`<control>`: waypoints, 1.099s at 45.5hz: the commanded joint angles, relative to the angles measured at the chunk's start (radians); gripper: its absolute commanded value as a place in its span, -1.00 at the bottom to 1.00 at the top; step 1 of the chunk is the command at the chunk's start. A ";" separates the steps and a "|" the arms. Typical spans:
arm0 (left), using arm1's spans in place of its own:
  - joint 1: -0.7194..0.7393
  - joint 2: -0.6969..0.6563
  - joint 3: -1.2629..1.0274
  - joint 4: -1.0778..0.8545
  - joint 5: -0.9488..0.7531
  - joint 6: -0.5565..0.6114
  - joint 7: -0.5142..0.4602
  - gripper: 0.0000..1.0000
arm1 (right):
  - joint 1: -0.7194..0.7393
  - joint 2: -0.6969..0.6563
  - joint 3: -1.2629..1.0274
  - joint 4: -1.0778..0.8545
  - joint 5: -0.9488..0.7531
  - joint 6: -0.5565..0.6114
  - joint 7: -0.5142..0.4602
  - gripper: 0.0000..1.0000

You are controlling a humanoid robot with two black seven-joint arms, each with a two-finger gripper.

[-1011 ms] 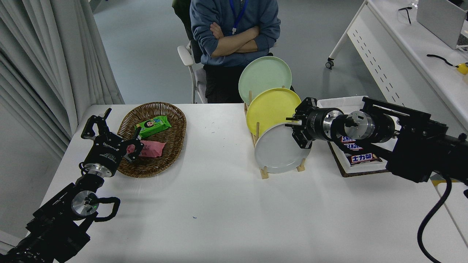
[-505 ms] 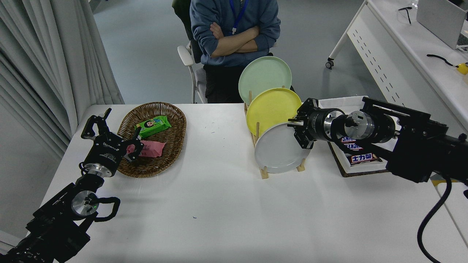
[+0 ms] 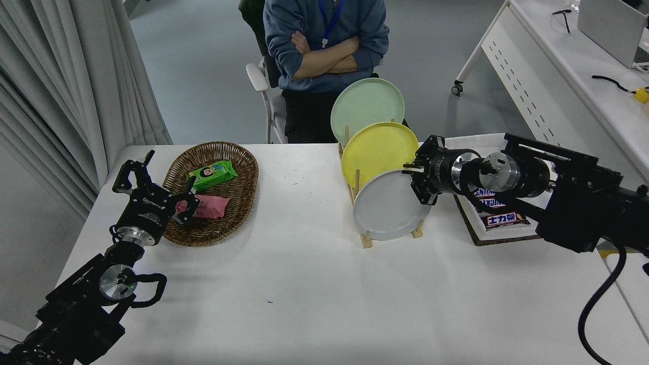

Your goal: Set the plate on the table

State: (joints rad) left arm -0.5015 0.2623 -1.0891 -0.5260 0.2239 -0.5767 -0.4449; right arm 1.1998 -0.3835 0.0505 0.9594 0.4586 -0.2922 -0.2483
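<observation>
The grey plate (image 3: 384, 210) stands on edge in the nearest slot of a wooden rack (image 3: 366, 238), toward the far right part of the tabletop (image 3: 304, 284). It stands in front of a yellow plate (image 3: 377, 152), whose lower part it covers; a mint-green plate (image 3: 366, 104) stands behind that, its lower part hidden in turn. Only the rack's front feet and two upright pegs can be made out.

The right claw (image 3: 418, 183) reaches in sideways from the right edge and meets the grey plate at its upper right rim. The fingers are dark and seen end-on against the dark wrist, but they are clenched on the rim.

Behind the right arm, a tray (image 3: 499, 238) at the right edge holds wrapped chocolate bars (image 3: 502, 219); the arm blocks most of them.

The left claw (image 3: 154, 185) is parked near the left edge, fingers spread wide and holding nothing, overlapping the near left rim of a wicker basket (image 3: 238, 167). The basket holds a green packet (image 3: 212, 174) and a pink packet (image 3: 209, 206), the pink one partly behind a finger.

A person (image 3: 324, 56) sits past the far edge, arms folded, cut off at the top of the view.
</observation>
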 commanded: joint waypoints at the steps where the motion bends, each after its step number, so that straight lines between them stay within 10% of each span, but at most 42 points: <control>1: 0.000 0.000 0.000 0.000 0.000 0.000 0.000 1.00 | 0.003 -0.002 0.002 -0.001 0.000 0.001 -0.016 -1.00; 50: 0.000 0.000 0.000 0.000 0.000 0.000 0.000 1.00 | 0.302 -0.117 0.157 0.079 0.298 -0.044 -0.126 -1.00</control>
State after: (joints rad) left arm -0.5016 0.2623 -1.0891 -0.5260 0.2240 -0.5765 -0.4449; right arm 1.4682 -0.4929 0.1892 1.0240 0.6376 -0.3134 -0.3605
